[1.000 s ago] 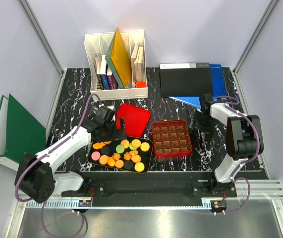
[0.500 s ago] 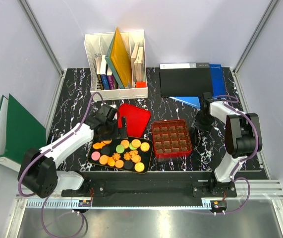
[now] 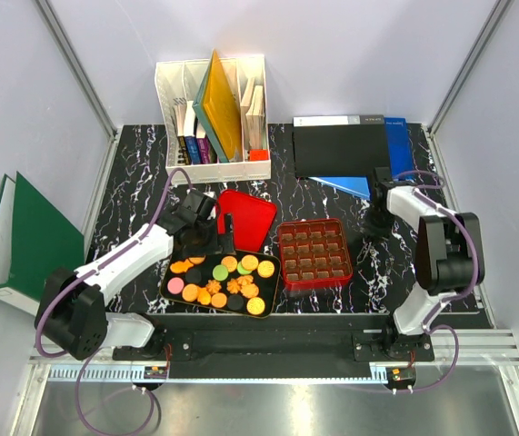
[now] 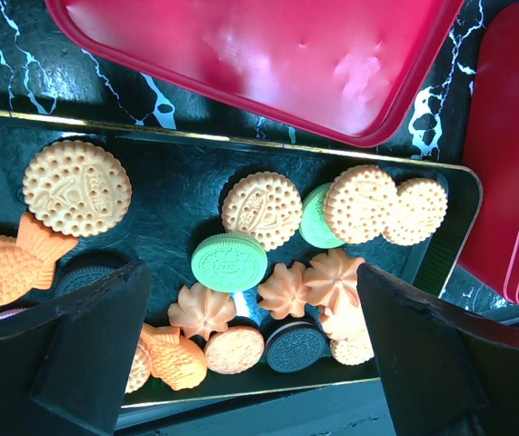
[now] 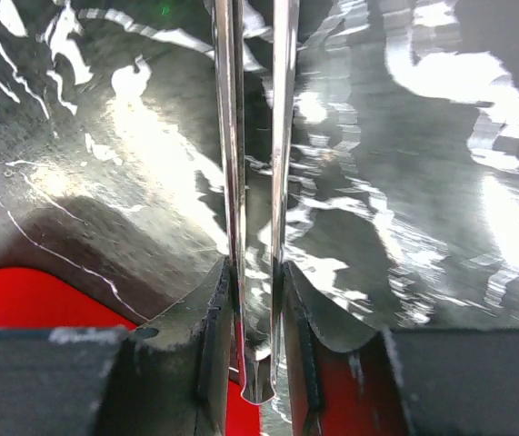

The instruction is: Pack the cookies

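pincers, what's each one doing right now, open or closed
Left pincer: open, holding nothing, above the cookies.
Right pincer: closed on metal tweezers.

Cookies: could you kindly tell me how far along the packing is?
Done: only the lid is off the tin. In hand: left tool hangs open over the cookies; right tool grips tweezers. Left: every cookie seems to sit on the tray; tin cells look empty.
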